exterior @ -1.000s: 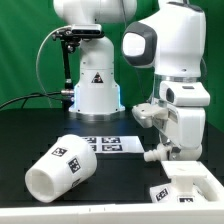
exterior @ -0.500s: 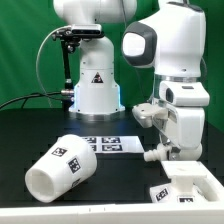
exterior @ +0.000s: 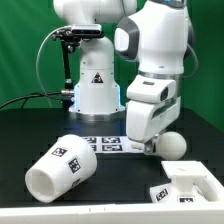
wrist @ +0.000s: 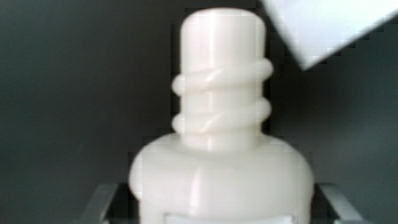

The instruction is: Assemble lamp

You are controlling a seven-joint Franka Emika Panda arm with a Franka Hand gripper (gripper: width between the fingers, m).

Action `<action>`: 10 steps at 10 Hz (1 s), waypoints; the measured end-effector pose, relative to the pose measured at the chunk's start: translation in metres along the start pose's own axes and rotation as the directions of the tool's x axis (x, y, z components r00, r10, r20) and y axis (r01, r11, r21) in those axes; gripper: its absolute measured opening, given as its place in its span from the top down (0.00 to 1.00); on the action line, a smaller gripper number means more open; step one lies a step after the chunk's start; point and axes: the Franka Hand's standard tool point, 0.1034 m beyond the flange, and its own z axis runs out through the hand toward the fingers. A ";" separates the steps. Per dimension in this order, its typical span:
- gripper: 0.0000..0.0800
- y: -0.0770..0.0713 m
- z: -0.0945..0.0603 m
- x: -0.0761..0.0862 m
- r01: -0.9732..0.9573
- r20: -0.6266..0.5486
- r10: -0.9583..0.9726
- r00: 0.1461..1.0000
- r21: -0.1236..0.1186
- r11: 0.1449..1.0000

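Observation:
My gripper (exterior: 153,147) is shut on the white bulb (exterior: 172,145), whose round head sticks out toward the exterior view's right, just above the black table. In the wrist view the bulb (wrist: 222,130) fills the frame, its collar between my fingers (wrist: 107,203) and its threaded stem pointing away. The blocky square base (exterior: 190,180) sits at the front right, below and right of the bulb. The large tapered shade (exterior: 62,166) lies on its side at the front left.
The marker board (exterior: 108,143) lies flat on the table behind the shade. The big white robot pedestal (exterior: 92,85) with a triangle sticker stands at the back. A white corner (wrist: 342,28) shows beyond the bulb in the wrist view.
The arm has swung toward the exterior view's left and turned at the wrist. The bulb has come up with it, its round head now showing to the right of the gripper.

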 end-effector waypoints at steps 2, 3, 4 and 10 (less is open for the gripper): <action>0.57 -0.003 0.002 -0.002 -0.114 0.002 0.114 0.993 0.006 0.993; 0.57 -0.003 0.002 -0.002 -0.192 -0.004 0.192 0.981 0.006 0.981; 0.57 -0.007 0.002 -0.004 -0.397 -0.028 0.397 0.917 0.011 0.918; 0.57 -0.006 0.008 -0.015 -0.843 0.018 0.844 0.536 0.074 0.533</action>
